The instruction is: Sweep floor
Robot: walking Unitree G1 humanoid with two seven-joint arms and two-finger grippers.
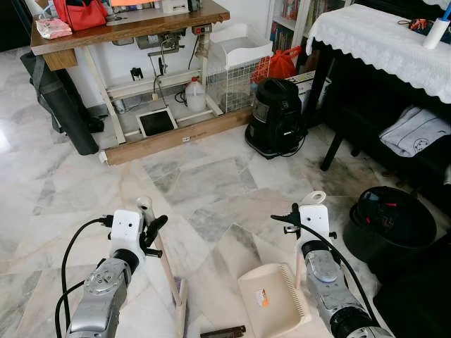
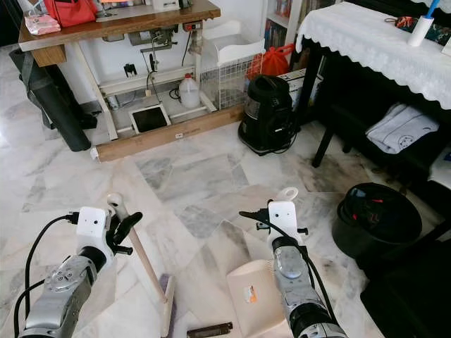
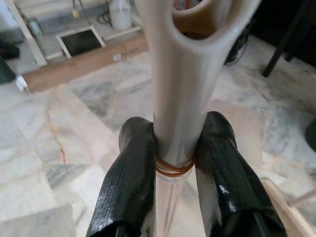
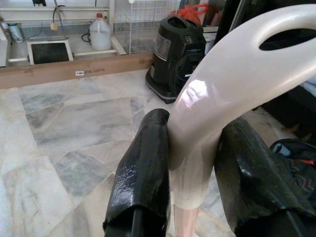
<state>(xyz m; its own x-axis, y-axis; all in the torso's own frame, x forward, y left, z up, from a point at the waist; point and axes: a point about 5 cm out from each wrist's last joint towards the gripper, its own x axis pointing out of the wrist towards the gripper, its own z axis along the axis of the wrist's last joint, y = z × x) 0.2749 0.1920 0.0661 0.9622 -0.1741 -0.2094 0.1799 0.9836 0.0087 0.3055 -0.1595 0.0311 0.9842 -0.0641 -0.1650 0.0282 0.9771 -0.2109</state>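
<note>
While you watch, both arms hold tools above the marble floor (image 1: 211, 176).
Left gripper (image 3: 173, 163): fingers clamped on broom handle (image 3: 180, 98).
Right gripper (image 4: 195, 163): fingers clamped on dustpan handle (image 4: 222, 84).

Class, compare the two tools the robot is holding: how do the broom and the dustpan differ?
The broom has a thin stick slanting down to a narrow head; the dustpan ends in a wide cream tray with a comb edge. The left gripper clamps the broom's handle, the right gripper the dustpan's. Both handles are cream with looped tops.
</note>
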